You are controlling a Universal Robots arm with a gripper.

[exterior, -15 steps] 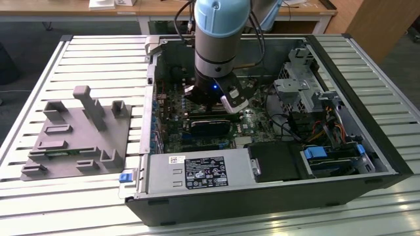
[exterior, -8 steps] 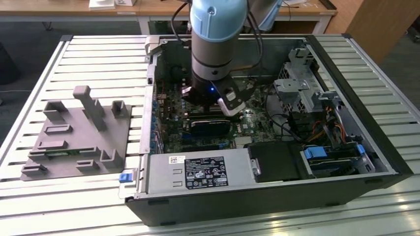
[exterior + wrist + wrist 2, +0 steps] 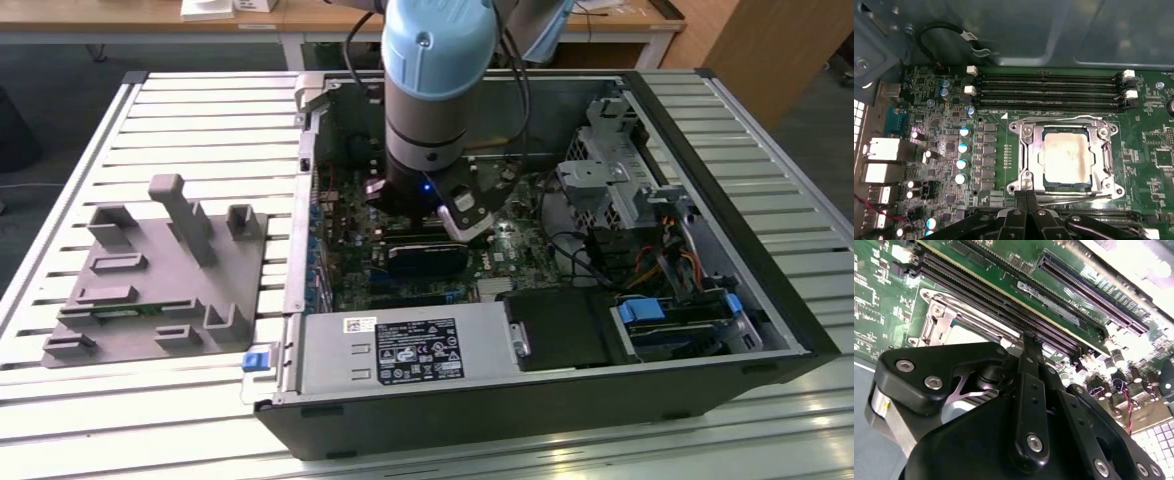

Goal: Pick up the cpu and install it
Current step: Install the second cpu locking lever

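Observation:
The cpu (image 3: 1066, 155) is a silvery square chip lying flat inside the bright metal-framed socket (image 3: 1026, 150) on the green motherboard. In the first wrist view my gripper (image 3: 1027, 196) hovers just off the socket's edge, its two thin black fingers pressed together with nothing between them. The second wrist view shows the same shut fingers (image 3: 1026, 347) pointing at the socket frame (image 3: 936, 320), beside the memory slots. In the exterior view the gripper (image 3: 461, 215) reaches down into the open computer case (image 3: 534, 400) over the board.
Empty memory slots (image 3: 1049, 90) run alongside the socket. Capacitors (image 3: 961, 162) and rear ports (image 3: 881, 150) crowd one side. A power supply (image 3: 400, 350), cables and a drive cage (image 3: 607, 180) ring the board. A grey plastic tray (image 3: 147, 270) sits on the slatted table at the exterior view's left.

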